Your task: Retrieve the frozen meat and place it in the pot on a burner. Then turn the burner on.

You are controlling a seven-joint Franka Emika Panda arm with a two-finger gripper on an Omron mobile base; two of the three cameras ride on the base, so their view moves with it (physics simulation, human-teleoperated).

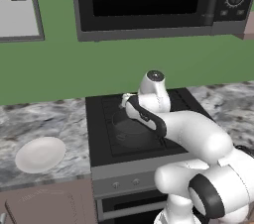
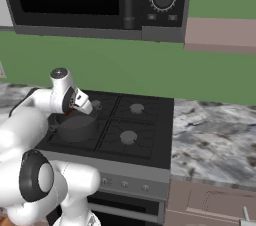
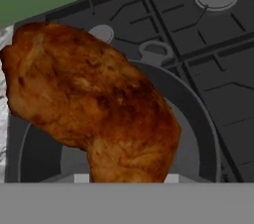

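The frozen meat [image 3: 94, 104], a reddish-brown glazed drumstick, sits close in front of the hand camera and hides the fingertips. It hangs just above the pot [image 3: 198, 119], a round dark grey pot on the stove's front left burner [image 1: 130, 131]. My gripper [image 1: 125, 100] hovers over the pot's far rim, shut on the meat. In the right base view the gripper [image 2: 81, 108] points down at the pot [image 2: 75, 127], with a red bit of the meat [image 2: 70, 113] showing below the hand.
The black stove [image 2: 145, 120] has three bare burners and a row of knobs [image 1: 124, 183] on its front. A white plate [image 1: 39, 153] lies on the marble counter to the left. A microwave [image 1: 149, 0] hangs above the stove.
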